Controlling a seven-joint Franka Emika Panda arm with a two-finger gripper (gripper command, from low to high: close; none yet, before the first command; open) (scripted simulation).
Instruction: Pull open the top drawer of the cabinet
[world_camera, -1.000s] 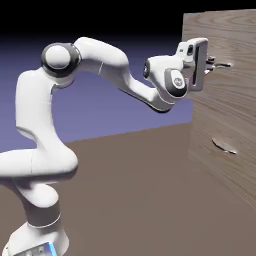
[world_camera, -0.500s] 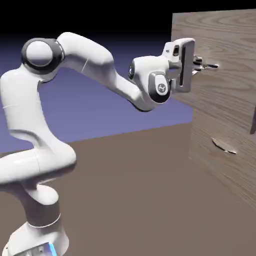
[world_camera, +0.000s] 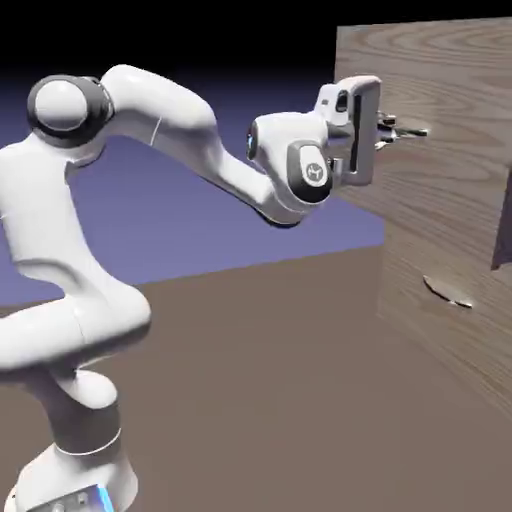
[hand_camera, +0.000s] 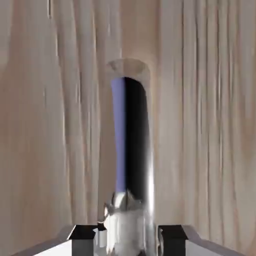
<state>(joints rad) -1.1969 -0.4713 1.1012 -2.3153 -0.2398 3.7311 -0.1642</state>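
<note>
With its fingers pinched on the slim bar handle (world_camera: 412, 132), the gripper (world_camera: 388, 132) stands at the exterior view's right, in front of the cabinet (world_camera: 405, 240). Farther right, the top drawer (world_camera: 450, 90) juts out past the lower drawer front (world_camera: 410, 285), a dark gap showing near its edge. Opening looks well begun, perhaps largely done; how much pull is left, I cannot tell.

We see the cabinet's top drawer (world_camera: 435, 75), grey-brown wood grain with a slim silver bar handle (world_camera: 412, 132), standing partly open, its front jutting out past the cabinet's lower front (world_camera: 420, 320).
</note>
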